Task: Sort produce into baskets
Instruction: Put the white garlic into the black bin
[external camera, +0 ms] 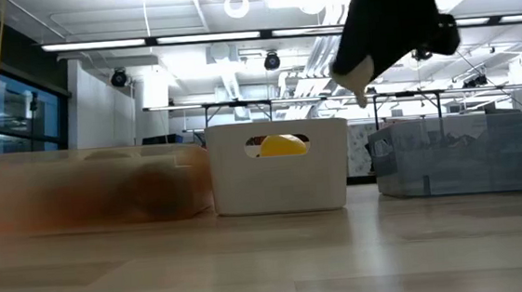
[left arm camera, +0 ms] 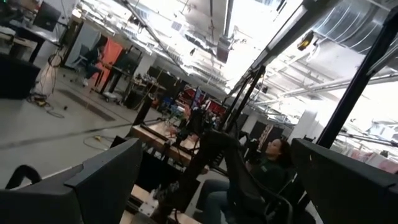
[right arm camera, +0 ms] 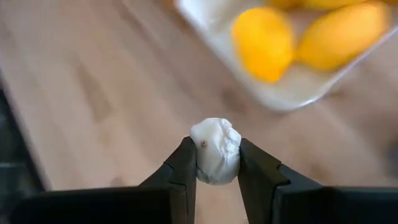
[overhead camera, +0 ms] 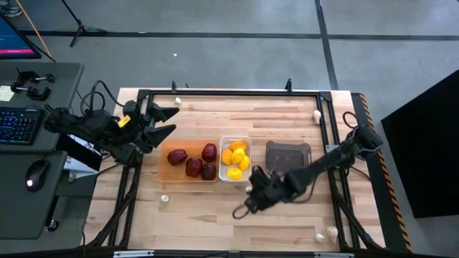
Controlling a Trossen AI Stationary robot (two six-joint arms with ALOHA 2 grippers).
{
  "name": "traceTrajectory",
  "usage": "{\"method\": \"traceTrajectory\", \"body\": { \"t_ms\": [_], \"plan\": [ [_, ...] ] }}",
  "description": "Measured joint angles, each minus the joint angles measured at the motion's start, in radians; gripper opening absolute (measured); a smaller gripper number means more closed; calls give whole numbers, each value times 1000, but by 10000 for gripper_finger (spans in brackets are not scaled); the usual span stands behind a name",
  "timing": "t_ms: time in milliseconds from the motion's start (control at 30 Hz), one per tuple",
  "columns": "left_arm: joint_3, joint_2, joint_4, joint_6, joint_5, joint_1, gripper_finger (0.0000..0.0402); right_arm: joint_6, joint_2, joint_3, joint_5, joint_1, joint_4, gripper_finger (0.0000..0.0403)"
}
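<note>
Garlic bulb [right arm camera: 215, 151] is sitting pinched between my right jaws [overhead camera: 255, 192], raised above the tabletop [overhead camera: 215, 215] just beside the white bin [overhead camera: 223, 175] of lemons [overhead camera: 237, 158]. Farther off, my left jaws [overhead camera: 171, 122] are gaping, empty, beyond the orange tray [overhead camera: 163, 172].

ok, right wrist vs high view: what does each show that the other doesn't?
Only the right wrist view shows the right gripper shut on a white garlic bulb, jaws pressed against both its sides.

Only the high view shows the layout: orange tray with four dark red pieces, dark grey bin, loose garlic bulbs on the table, and the left gripper waiting, jaws open, above the table's left side.

Both show the white bin with yellow lemons and the wooden table.
</note>
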Motion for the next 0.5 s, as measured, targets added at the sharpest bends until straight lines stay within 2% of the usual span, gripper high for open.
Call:
{"method": "traceTrajectory", "body": {
  "t_ms": [167,367,500],
  "plan": [
    [0,4,1,-17,0,0,397,-37,-72,0,13,-62,-216,74],
    [0,4,2,-18,-2,0,397,176,-188,-4,152,-66,-611,74],
    [0,10,3,-25,-11,0,397,277,-275,-83,153,-69,-704,74]
  ]
}}
